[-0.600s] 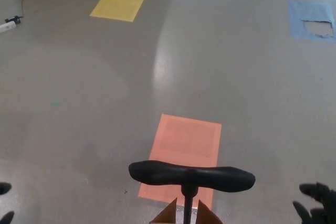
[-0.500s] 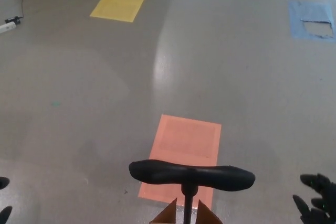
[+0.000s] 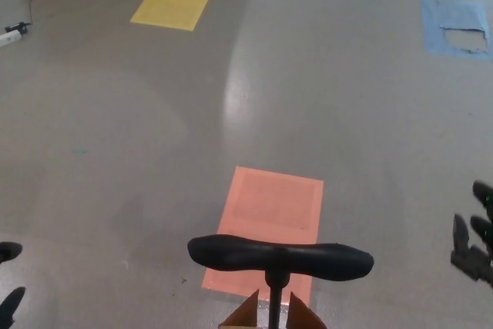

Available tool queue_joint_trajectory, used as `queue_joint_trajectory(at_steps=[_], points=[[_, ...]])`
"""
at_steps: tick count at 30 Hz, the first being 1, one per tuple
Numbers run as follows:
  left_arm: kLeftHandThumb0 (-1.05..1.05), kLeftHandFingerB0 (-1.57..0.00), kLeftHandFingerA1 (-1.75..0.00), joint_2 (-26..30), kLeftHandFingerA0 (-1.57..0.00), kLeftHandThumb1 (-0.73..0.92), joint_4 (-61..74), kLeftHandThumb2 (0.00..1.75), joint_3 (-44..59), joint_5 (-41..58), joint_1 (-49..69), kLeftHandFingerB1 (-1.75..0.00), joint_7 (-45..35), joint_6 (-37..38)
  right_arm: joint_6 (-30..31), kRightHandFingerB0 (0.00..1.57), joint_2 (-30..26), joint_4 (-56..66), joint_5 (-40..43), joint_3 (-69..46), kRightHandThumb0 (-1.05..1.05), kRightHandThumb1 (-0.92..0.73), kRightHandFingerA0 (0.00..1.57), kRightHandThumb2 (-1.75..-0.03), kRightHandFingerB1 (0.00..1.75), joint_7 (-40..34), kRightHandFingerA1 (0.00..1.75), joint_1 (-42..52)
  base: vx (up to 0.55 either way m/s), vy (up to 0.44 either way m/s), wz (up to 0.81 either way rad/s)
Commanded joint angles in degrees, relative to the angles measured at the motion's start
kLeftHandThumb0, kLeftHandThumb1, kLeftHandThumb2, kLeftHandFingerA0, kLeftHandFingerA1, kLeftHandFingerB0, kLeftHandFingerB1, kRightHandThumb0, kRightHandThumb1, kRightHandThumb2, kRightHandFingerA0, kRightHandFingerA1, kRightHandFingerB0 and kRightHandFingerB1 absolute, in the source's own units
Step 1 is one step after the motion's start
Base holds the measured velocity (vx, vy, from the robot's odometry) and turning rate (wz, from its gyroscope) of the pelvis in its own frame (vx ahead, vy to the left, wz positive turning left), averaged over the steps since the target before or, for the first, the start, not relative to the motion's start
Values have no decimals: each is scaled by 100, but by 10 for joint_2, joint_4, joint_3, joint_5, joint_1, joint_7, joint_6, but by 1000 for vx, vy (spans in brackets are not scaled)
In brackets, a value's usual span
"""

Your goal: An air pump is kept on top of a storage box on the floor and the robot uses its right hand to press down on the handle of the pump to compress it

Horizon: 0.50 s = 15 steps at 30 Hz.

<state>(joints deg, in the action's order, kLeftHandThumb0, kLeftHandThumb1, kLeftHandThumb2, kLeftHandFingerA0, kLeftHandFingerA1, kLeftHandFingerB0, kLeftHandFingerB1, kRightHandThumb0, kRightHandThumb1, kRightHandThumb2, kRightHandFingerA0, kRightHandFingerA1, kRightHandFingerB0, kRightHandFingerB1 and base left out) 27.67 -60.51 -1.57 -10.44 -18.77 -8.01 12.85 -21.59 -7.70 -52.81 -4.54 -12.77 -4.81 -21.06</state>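
The air pump's black T-shaped handle (image 3: 280, 257) stands at the bottom centre of the head view, on a thin black shaft (image 3: 276, 303). Below it, brown cardboard flaps of the storage box (image 3: 248, 314) peek in at the bottom edge. My right hand (image 3: 475, 234) is at the right edge, well to the right of the handle and apart from it, fingers spread and holding nothing. Only the fingertips (image 3: 9, 252) of my left hand (image 3: 9, 279) show at the bottom left corner, spread and far from the pump.
An orange rectangle (image 3: 266, 221) is marked on the grey floor just beyond the pump. A yellow rectangle (image 3: 175, 1) lies far back left, a blue patch (image 3: 456, 28) far back right. A white power strip with cable (image 3: 11, 34) lies at the left edge.
My right hand has risen and moved farther away along the right edge. The left fingertips have shifted slightly. The pump handle has not moved.
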Motion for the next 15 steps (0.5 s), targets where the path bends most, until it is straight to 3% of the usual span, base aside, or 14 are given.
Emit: queue_joint_trajectory(at_steps=[1, 2, 8, 9, 12, 13, 14, 15], points=[[-29, -6, -50, 27, -6, 60, -9, 110, -3, -5, -37, -49, -21, 27, -70, 20, 15, 317, 169, -69, -70, -85, 22, -67, 28, 35, 29, 70, 0, 0, 0], [-53, -18, -33, 27, -22, 85, -9, 66, -3, -6, -38, -29, -22, 27, -55, 22, 17, 366, 187, -72, -67, -84, 23, -66, 29, 36, 29, 75, 0, 0, 0], [-52, -17, -33, 27, -22, 84, -9, 65, -2, -3, -32, -29, -27, 31, -7, 21, 2, 579, 205, -78, -67, -80, 26, -64, 29, 13, 31, 90, 0, 0, 0], [-51, -17, -33, 27, -22, 85, -8, 66, -4, -5, -32, -29, -26, 28, 33, 24, -28, 667, 225, -80, -66, -82, 28, -64, 30, 16, 31, 82, 0, 0, 0], [-51, -16, -33, 26, -21, 85, -8, 66, -4, -5, -31, -29, -28, 26, 67, 22, -61, 737, 237, -84, -65, -82, 27, -65, 29, 23, 31, 62, 0, 0, 0], [-30, -1, -48, 26, -1, 65, -10, 113, -6, -6, -31, -46, -30, 23, 108, 19, -85, 785, 240, -80, -69, -83, 24, -66, 28, 22, 29, 36, 0, 0, 0], [-52, -15, -32, 27, -20, 86, -11, 66, -7, -8, -30, -28, -30, 23, 135, 11, -114, 816, 249, -76, -71, -86, 17, -67, 24, 35, 28, 12, 0, 0, 0], [-52, -15, -32, 27, -20, 86, -11, 66, -9, -10, -29, -28, -29, 24, 149, 11, -138, 831, 260, -73, -71, -86, 17, -67, 24, 52, 28, -5, 0, 0, 0]])
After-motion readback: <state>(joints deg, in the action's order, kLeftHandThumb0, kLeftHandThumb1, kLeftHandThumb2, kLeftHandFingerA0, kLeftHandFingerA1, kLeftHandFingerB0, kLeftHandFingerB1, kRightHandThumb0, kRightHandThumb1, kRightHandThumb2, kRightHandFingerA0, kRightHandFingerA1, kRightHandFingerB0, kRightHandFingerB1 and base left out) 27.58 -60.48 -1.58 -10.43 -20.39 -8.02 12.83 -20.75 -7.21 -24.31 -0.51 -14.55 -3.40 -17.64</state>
